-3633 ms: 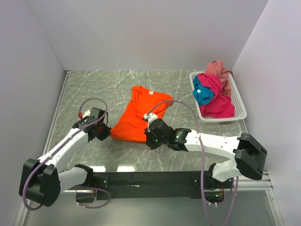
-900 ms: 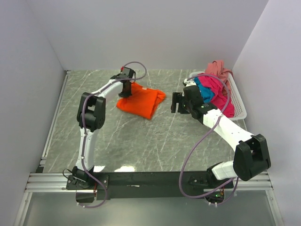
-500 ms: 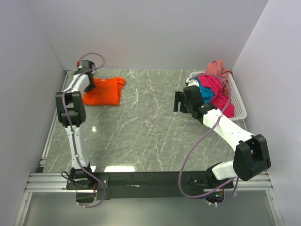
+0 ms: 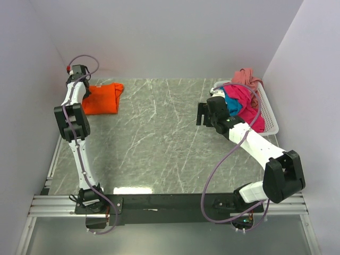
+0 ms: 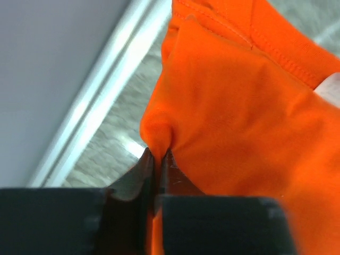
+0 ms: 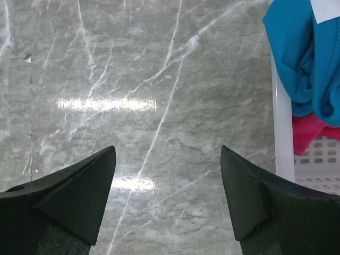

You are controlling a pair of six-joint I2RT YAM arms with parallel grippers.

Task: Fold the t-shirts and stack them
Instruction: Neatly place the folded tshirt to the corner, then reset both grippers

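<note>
The folded orange t-shirt [image 4: 102,99] lies at the table's far left corner. My left gripper [image 4: 83,91] is at its left edge. In the left wrist view the left gripper [image 5: 158,154] stands nearly shut, with a bunched fold of the orange t-shirt [image 5: 239,106] pinched between its jaws. The teal t-shirt [image 4: 230,104], the magenta t-shirt [image 4: 247,110] and the dusty rose t-shirt [image 4: 246,76] are heaped in the white basket [image 4: 271,121]. My right gripper [image 4: 201,114] hovers open just left of the basket. In the right wrist view the right gripper [image 6: 167,151] holds nothing over bare table.
The left wall and a metal rail [image 5: 101,85] run close beside the orange t-shirt. In the right wrist view the basket's wall [image 6: 282,138] stands to the right of the fingers, with the teal t-shirt [image 6: 303,58] hanging over it and the magenta t-shirt [image 6: 316,133] inside.
My left arm has carried the folded orange t-shirt from the table's middle back to the far left corner. The right arm has moved from the table's middle to the basket, and its gripper has opened.
</note>
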